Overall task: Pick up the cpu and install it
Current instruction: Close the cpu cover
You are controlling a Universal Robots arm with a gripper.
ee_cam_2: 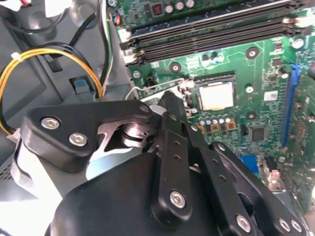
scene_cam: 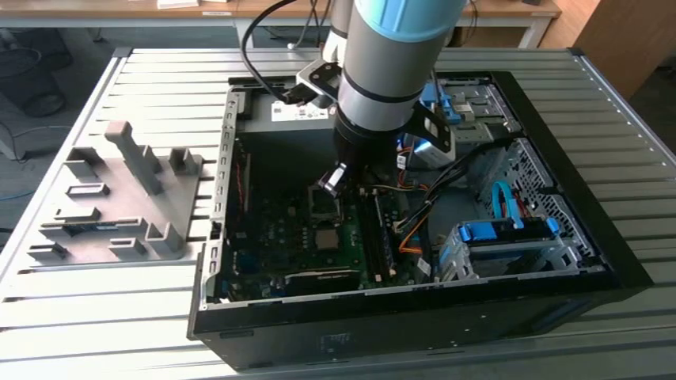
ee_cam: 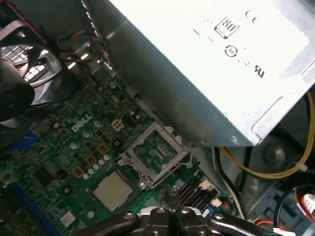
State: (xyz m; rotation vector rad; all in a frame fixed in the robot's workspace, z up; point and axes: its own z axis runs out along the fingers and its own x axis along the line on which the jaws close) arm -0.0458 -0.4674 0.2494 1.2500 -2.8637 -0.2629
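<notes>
**CPU SEATED IN SOCKET; RETENTION FRAME OPEN**

The cpu lies flat in the motherboard socket, dull silver-tan face up. The hinged retention frame stands open beside it, so latching is judged outstanding. The gripper hovers with fingers clenched on nothing. In the exterior view, the cpu lies at its 6 o'clock.
</notes>
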